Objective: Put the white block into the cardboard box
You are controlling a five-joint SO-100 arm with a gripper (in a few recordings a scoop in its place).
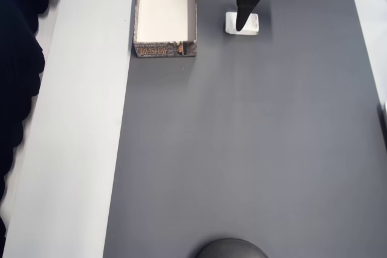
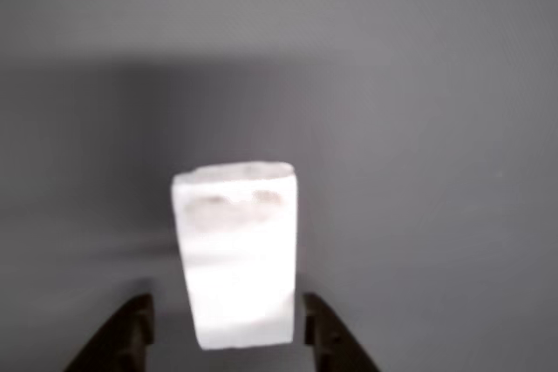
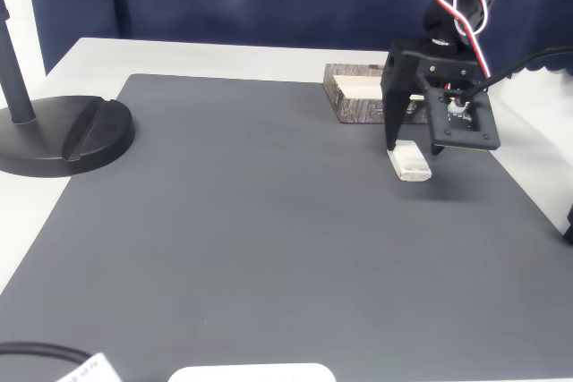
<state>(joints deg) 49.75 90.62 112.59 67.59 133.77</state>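
Note:
The white block (image 1: 251, 23) lies flat on the grey mat, just right of the cardboard box (image 1: 164, 48), whose cream inside holds nothing. My gripper (image 1: 246, 19) hangs low over the block. In the wrist view the block (image 2: 237, 250) stands between the two dark fingertips (image 2: 131, 330), with a small gap on the left and almost none on the right. The gripper (image 2: 228, 330) is open around it. In the fixed view the block (image 3: 412, 163) rests on the mat under the gripper (image 3: 412, 148), in front of the box (image 3: 358, 106).
A black round stand base (image 3: 64, 136) sits at the mat's left edge in the fixed view and shows as a dark dome (image 1: 231, 249) at the overhead view's bottom. The grey mat (image 1: 242, 149) lies on a white table (image 1: 78, 149). A dark curtain is behind.

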